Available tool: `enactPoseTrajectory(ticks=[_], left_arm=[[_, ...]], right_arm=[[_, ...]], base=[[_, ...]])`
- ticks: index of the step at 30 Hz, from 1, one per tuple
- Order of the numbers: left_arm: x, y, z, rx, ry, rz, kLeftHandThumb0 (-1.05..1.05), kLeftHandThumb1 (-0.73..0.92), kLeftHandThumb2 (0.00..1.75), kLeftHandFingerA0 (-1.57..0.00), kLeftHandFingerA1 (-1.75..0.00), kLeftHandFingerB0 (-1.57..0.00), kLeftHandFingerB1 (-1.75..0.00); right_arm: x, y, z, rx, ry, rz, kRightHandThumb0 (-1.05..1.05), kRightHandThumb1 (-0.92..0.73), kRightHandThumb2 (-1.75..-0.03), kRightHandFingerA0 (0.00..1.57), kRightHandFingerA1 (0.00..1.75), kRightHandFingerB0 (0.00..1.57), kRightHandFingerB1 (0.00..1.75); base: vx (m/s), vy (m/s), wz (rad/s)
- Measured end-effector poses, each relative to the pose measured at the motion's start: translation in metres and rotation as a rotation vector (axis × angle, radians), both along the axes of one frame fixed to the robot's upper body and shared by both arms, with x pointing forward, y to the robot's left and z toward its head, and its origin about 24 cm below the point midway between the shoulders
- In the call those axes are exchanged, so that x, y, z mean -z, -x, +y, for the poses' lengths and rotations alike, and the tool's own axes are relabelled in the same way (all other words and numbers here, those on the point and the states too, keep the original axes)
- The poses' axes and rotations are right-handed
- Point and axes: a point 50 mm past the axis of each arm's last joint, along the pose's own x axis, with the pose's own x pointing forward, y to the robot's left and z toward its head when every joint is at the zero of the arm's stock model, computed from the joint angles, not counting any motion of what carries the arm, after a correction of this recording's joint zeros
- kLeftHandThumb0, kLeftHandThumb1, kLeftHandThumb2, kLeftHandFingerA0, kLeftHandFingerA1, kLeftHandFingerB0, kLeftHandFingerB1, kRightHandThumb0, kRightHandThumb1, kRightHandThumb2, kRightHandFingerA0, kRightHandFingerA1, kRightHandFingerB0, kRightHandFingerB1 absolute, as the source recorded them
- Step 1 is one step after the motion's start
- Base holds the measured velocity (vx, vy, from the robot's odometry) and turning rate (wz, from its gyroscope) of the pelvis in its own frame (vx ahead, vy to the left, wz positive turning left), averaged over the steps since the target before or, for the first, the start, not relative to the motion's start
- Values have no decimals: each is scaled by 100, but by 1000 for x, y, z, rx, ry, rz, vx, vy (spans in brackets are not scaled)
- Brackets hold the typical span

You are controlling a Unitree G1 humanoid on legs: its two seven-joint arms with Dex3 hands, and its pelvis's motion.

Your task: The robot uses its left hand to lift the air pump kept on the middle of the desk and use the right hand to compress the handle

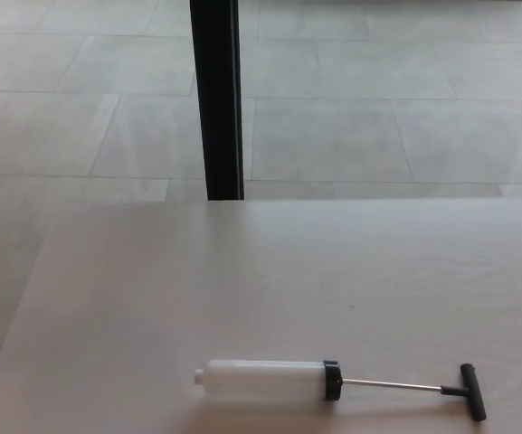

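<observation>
A translucent white plastic air pump (265, 381) lies flat near the pale wooden desk's (242, 271) near edge. Its black T-handle (472, 391) points right, rod extended. Neither robot hand appears, so finger state cannot be told.

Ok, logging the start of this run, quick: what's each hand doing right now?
Left hand: not in view.
Right hand: not in view.
The air pump lies untouched on the desk.
</observation>
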Motion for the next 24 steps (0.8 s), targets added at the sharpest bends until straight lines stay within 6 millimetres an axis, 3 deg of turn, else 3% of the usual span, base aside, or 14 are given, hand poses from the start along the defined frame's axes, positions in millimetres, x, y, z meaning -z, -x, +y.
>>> enactPoseTrajectory(ticks=[1,2,3,4,5,7,8,9,10,11,12,16,17,24], left_arm=[[-2,1,2,-17,-4,-13,-56,75,63,-25,-45,-29,-36],[-4,2,4,-31,-7,-23,-56,75,63,-25,-45,-29,-36],[-6,3,6,-47,-12,-40,-55,68,61,-51,-139,-55,-61],[-10,1,10,-76,-26,-74,-62,56,94,-25,-69,-37,-57],[-14,-2,15,-100,-47,-115,-60,72,61,-25,-58,-32,-39],[-26,-17,27,-125,-100,-214,-60,72,61,-25,-58,-32,-39],[-33,-25,34,-130,-130,-267,-54,69,60,-34,-48,-50,-54],[-40,-34,40,-128,-158,-316,-62,69,60,-24,-42,-34,-37],[-48,-45,46,-108,-189,-367,-62,69,60,-24,-42,-34,-37],[-54,-56,50,-81,-213,-400,-72,55,91,-25,-53,-29,-49],[-62,-70,54,-45,-240,-442,-63,68,60,-34,-49,-36,-38],[-83,-105,59,50,-303,-553,-65,65,60,-43,-52,-39,-39],[-94,-122,59,100,-335,-608,-72,63,59,-40,-55,-40,-41],[-137,-181,49,284,-434,-796,-67,62,59,-35,-46,-28,-35]], right_arm=[[-3,1,-3,18,5,-21,-40,-42,-103,5,58,0,52],[-5,3,-5,40,9,-51,-40,-42,-103,5,58,0,52],[-8,4,-7,62,10,-80,-87,-80,-65,4,73,11,47],[-11,4,-10,85,18,-110,-83,-83,-64,0,58,5,41],[-16,3,-15,103,31,-144,-41,-38,-104,4,57,0,52],[-33,-6,-28,116,77,-226,-41,-38,-104,4,57,0,52],[-43,-12,-35,116,105,-270,-88,-81,-65,3,68,11,48],[-52,-18,-41,109,133,-310,-39,-44,-105,5,57,0,51],[-63,-28,-46,92,161,-355,-39,-44,-105,5,57,0,51],[-71,-36,-48,72,183,-392,-78,-81,-64,4,61,14,43],[-79,-48,-50,47,204,-437,-82,-81,-66,7,61,15,44],[-94,-74,-50,-12,238,-527,-81,-63,-99,10,62,16,52],[-104,-88,-49,-49,260,-572,-78,-80,-65,15,52,24,38],[-137,-138,-37,-197,324,-719,-81,-78,-64,24,42,31,31]], base=[[0,0,0],[0,0,0],[0,0,0],[0,0,0],[0,0,0],[0,0,0],[0,0,0],[0,0,0],[0,0,0],[0,0,0],[0,0,0],[0,0,0],[0,0,0],[0,0,0]])
